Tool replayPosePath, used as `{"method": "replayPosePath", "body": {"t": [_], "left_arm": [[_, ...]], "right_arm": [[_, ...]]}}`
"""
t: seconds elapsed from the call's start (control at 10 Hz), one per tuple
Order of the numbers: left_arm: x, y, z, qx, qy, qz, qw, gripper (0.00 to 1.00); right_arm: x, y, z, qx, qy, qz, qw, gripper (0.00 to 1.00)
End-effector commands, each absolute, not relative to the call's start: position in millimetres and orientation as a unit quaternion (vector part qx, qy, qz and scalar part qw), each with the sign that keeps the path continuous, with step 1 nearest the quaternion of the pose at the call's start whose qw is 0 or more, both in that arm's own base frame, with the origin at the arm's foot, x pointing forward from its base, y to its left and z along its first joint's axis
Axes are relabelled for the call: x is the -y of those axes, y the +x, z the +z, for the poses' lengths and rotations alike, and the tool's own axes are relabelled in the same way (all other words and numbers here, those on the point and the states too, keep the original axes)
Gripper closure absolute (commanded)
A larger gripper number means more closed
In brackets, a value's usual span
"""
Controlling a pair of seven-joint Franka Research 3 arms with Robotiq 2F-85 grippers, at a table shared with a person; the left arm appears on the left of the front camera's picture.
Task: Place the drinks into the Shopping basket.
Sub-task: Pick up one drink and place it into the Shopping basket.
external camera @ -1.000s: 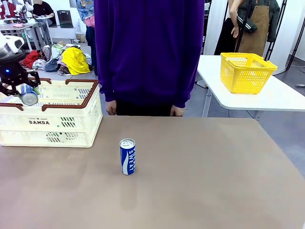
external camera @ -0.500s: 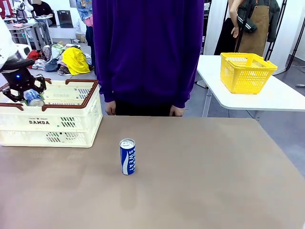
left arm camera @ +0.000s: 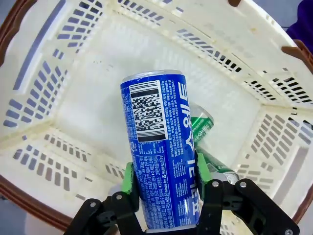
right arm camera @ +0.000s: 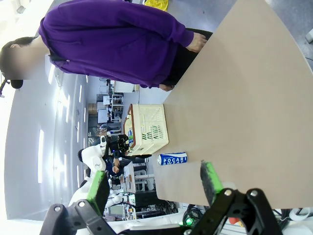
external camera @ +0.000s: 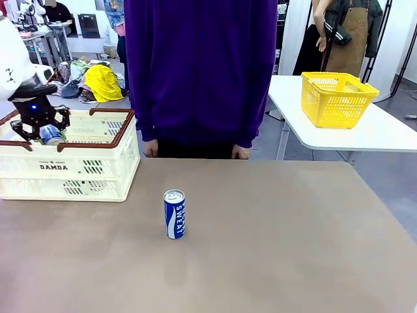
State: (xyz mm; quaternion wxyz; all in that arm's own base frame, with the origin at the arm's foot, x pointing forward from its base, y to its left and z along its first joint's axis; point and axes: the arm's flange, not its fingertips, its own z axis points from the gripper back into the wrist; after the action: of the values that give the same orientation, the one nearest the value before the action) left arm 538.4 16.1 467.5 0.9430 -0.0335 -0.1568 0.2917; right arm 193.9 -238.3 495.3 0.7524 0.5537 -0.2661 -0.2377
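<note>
The left tool (external camera: pixel 45 130) hangs over the open mouth of the Shopping basket (external camera: pixel 98 171), which stands at the left rear of the worktop (external camera: pixel 273 248). Its green pads (left arm camera: pixel 129 178) are clamped on the lower body of a blue can (left arm camera: pixel 161 152), one on either flank, so the can hangs lengthwise from the grip with its far end aimed at the basket floor. Holding it by the sides near one end leaves the rest of the can free to enter between the slatted walls; in my judgement this is the carry posture just ahead of release. Below the held can, two green cans (left arm camera: pixel 203 122) already lie on their sides on the basket floor, near one corner. A second blue can (external camera: pixel 174 214) stands upright near the middle of the worktop, well apart from the basket and untouched, presumably next for collection. The right tool (right arm camera: pixel 154 183) is spread wide and empty, clear of the worktop. A person in a purple top (external camera: pixel 202 65) stands at the far edge, hands (external camera: pixel 151 149) down, taking no part.
</note>
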Motion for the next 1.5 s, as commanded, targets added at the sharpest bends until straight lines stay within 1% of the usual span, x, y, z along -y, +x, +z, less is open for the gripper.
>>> {"method": "replayPosePath", "body": {"t": [0.0, 0.1, 0.2, 0.3, 0.4, 0.5, 1.1, 1.3, 1.4], "left_arm": [[-12.4, 546.9, 473.9, 0.160, -0.024, 0.292, 0.943, 1.00], [-11.5, 548.2, 474.0, 0.161, -0.026, 0.289, 0.943, 0.98], [-11.5, 549.5, 473.3, 0.159, -0.025, 0.288, 0.944, 0.93], [-11.3, 550.7, 473.3, 0.158, -0.025, 0.287, 0.945, 0.64], [-11.2, 551.2, 473.5, 0.158, -0.026, 0.287, 0.944, 0.04], [-10.9, 551.2, 473.8, 0.157, -0.026, 0.285, 0.945, 0.00], [-7.4, 548.9, 481.8, 0.166, -0.026, 0.275, 0.947, 0.00], [1.3, 538.3, 505.2, 0.180, -0.052, 0.266, 0.946, 0.00], [13.6, 524.8, 530.7, 0.185, -0.085, 0.243, 0.948, 0.00]], "right_arm": [[239.4, 196.6, 497.1, 0.279, 0.559, -0.226, 0.747, 0.00], [239.4, 196.6, 497.1, 0.279, 0.559, -0.226, 0.747, 0.00], [239.4, 196.6, 497.1, 0.279, 0.559, -0.226, 0.747, 0.00], [239.4, 196.6, 497.1, 0.279, 0.559, -0.226, 0.747, 0.00], [239.4, 196.6, 497.1, 0.279, 0.559, -0.226, 0.747, 0.00], [239.4, 196.6, 497.1, 0.279, 0.559, -0.226, 0.747, 0.00], [239.4, 196.6, 497.1, 0.279, 0.559, -0.226, 0.747, 0.00], [239.4, 196.6, 497.1, 0.279, 0.559, -0.226, 0.747, 0.00], [239.4, 196.6, 497.1, 0.279, 0.559, -0.226, 0.747, 0.00]]}}
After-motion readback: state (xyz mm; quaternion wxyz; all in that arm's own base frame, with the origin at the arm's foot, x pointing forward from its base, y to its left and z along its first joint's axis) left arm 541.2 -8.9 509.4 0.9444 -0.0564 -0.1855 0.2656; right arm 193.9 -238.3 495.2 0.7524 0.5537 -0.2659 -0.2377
